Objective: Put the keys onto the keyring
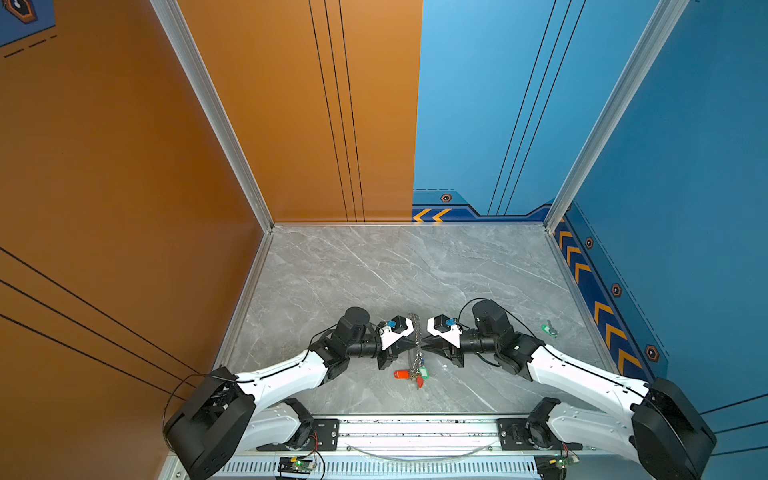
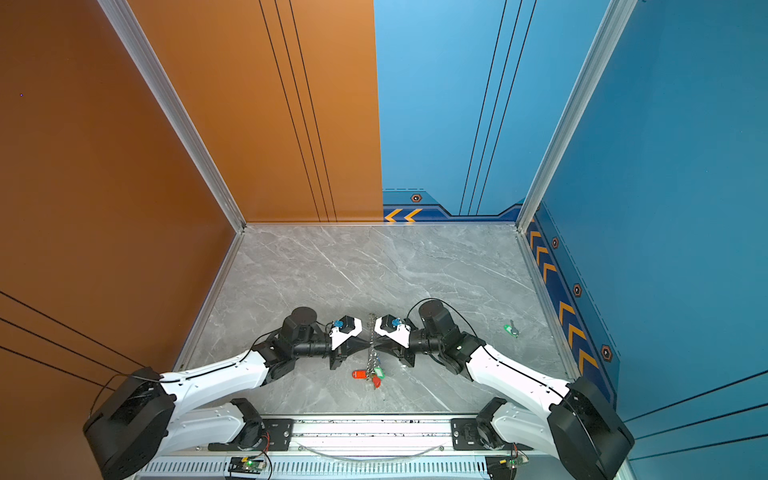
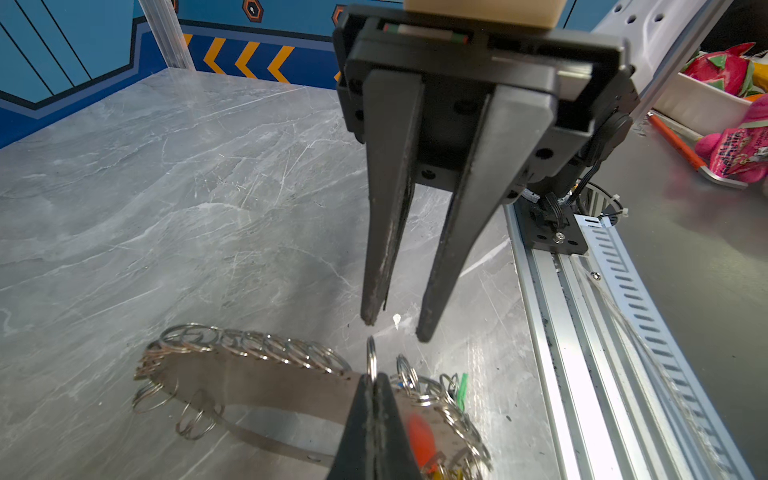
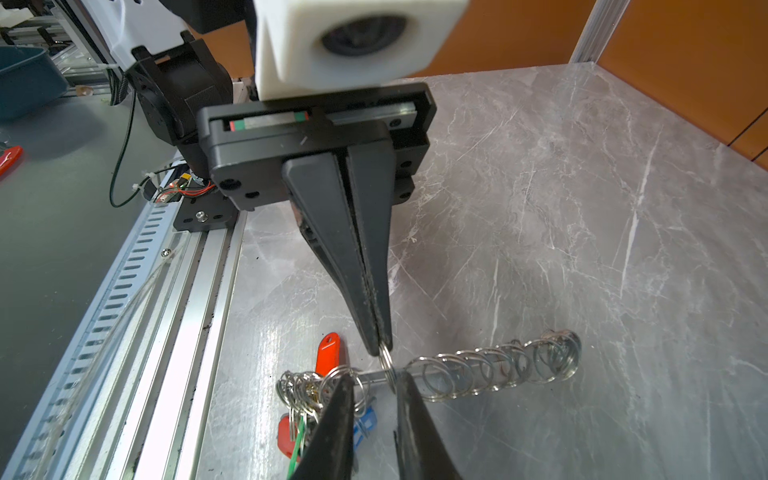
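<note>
The keyring (image 1: pixel 412 328) (image 2: pixel 371 328) hangs edge-on between both grippers above the table's middle. Up close it is a grey flat loop (image 3: pixel 249 382) edged with silver rings (image 4: pixel 478 374). My left gripper (image 3: pixel 372 376) (image 4: pixel 380 349) (image 1: pixel 415 343) is shut on one small silver ring standing on its edge. My right gripper (image 4: pixel 374 382) (image 3: pixel 395 330) (image 1: pixel 423 344) faces it, open, its fingertips straddling the loop's edge beside that ring. Keys hang bunched at the near end: an orange key (image 1: pixel 401 374) (image 4: pixel 328 349), a blue key (image 4: pixel 368 419) and a red key (image 4: pixel 286 434). A loose green key (image 1: pixel 549 330) (image 2: pixel 511 330) lies far right.
The grey marble table (image 1: pixel 374 270) is walled by orange panels on the left and blue panels behind and right. An aluminium rail (image 1: pixel 415 432) carrying both arm bases runs along the front edge. A white tray (image 3: pixel 706 104) with toys sits beyond the rail.
</note>
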You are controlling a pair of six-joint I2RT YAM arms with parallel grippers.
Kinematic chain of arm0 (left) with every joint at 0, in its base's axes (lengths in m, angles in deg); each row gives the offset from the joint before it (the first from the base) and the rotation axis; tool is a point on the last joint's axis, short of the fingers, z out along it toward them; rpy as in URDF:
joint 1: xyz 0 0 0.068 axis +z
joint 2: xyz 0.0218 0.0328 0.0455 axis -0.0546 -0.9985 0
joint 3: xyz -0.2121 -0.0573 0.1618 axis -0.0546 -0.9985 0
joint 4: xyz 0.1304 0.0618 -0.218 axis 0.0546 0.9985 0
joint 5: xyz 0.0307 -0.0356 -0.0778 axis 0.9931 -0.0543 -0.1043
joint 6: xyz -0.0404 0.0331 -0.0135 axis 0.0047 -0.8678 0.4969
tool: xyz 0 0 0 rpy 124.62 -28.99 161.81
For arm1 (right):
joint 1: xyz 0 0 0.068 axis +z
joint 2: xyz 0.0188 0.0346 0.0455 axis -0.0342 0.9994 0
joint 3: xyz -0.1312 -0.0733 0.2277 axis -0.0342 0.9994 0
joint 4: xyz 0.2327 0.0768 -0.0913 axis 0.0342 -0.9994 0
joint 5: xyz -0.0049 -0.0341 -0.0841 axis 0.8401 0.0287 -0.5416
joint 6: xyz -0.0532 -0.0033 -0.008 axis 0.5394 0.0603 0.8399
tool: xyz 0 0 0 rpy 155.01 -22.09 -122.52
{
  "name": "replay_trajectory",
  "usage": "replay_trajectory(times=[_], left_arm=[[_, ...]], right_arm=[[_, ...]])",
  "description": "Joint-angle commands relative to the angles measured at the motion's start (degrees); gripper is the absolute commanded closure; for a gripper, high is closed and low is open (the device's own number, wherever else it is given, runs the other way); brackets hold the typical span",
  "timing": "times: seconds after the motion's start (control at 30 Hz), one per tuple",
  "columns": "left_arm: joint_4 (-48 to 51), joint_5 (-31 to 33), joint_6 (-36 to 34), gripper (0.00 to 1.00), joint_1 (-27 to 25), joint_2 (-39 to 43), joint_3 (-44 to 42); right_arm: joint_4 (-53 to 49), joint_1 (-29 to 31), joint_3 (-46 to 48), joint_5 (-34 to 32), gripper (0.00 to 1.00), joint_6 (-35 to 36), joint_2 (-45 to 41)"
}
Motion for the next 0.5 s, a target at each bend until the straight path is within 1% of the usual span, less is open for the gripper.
replay_trajectory(times=[0.0,0.1,0.17,0.37,0.47], left_arm=[[0.72,-2.29,-1.36,1.0,-0.6,0.29,1.56],[0.8,-2.99,-1.29,1.0,-0.6,0.15,1.58],[0.73,-3.11,-1.29,1.0,-0.6,0.24,1.4],[0.8,-3.68,-1.21,1.0,-0.64,-0.2,1.63],[0.75,-3.77,-1.2,1.0,-0.6,-0.19,1.64]], right_arm=[[-2.15,0.31,-1.86,-1.26,0.85,2.15,1.14],[-3.56,0.33,-2.65,-1.97,0.85,3.04,2.12],[-3.95,2.05,-2.81,-2.17,0.85,3.52,2.61],[-4.52,2.93,-3.57,-2.21,0.85,4.26,3.69],[-5.19,3.29,-4.12,-2.49,0.91,4.85,4.22]])
